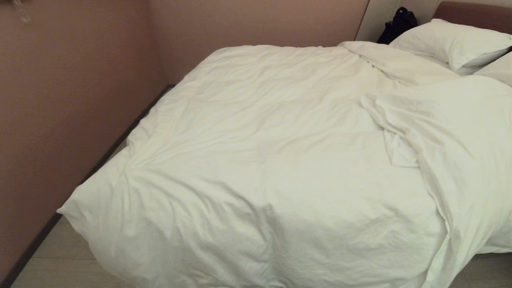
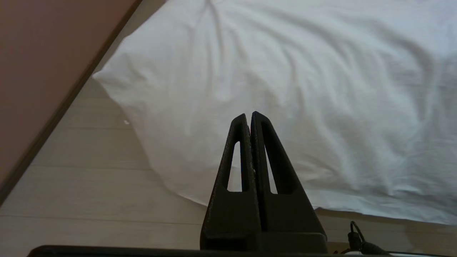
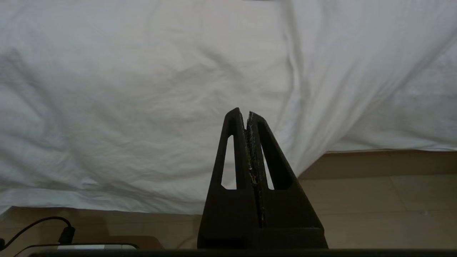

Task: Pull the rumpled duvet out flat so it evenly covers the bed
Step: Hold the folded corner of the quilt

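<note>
A puffy white duvet (image 1: 256, 160) lies wrinkled over the bed, whose reddish-brown headboard (image 1: 476, 14) shows at the far right. Near the head end a flap of it (image 1: 448, 132) is folded over, and its foot end hangs down toward the floor. Neither arm shows in the head view. My left gripper (image 2: 249, 115) is shut and empty, held short of the duvet's foot edge (image 2: 250, 89) near its left corner. My right gripper (image 3: 244, 112) is likewise shut on nothing, facing the hanging duvet (image 3: 178, 89) where its edge rises off the floor.
A pinkish-brown wall (image 1: 72, 88) runs close along the bed's left side with a narrow strip of floor (image 1: 60, 256) between. White pillows (image 1: 452, 42) lie at the head, and a dark bag (image 1: 398, 24) sits behind them. Pale wood floor (image 2: 89, 185) lies under both grippers.
</note>
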`<state>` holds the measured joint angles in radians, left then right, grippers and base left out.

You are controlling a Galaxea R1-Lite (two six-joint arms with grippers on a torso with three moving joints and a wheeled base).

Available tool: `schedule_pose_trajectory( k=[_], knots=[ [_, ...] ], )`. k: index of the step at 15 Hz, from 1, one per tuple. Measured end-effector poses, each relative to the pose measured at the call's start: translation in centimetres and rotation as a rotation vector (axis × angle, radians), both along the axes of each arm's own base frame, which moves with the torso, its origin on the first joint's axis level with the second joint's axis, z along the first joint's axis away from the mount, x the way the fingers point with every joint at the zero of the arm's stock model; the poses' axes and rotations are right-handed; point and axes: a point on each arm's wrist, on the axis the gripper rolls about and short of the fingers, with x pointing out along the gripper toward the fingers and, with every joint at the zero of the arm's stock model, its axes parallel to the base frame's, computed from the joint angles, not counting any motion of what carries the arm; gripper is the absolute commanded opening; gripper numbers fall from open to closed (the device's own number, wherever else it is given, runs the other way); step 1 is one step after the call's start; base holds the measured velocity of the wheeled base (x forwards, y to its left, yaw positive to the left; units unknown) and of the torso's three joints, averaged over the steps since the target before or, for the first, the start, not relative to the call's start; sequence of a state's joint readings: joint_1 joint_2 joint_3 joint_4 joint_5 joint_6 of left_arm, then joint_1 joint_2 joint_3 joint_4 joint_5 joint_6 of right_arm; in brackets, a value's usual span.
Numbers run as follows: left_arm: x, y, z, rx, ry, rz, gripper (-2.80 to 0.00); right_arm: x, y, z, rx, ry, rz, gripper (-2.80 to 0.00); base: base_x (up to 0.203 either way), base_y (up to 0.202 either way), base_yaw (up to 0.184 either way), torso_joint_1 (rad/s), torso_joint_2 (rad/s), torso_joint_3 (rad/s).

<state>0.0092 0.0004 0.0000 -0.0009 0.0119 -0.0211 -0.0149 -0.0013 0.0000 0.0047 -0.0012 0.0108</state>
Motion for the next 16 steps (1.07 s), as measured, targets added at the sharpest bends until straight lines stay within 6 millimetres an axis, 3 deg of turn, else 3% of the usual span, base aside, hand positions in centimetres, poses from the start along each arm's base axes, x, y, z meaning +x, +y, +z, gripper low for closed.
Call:
schedule_pose_trajectory(
  k=[16],
  knots=[
    [0.0, 0.0, 0.0, 0.0, 0.0, 0.0, -2.8, 0.0, 0.0, 0.0, 0.0, 0.0, 0.0, -2.8, 0.0, -0.195, 0.0, 0.002, 0.0, 0.002]
  ],
)
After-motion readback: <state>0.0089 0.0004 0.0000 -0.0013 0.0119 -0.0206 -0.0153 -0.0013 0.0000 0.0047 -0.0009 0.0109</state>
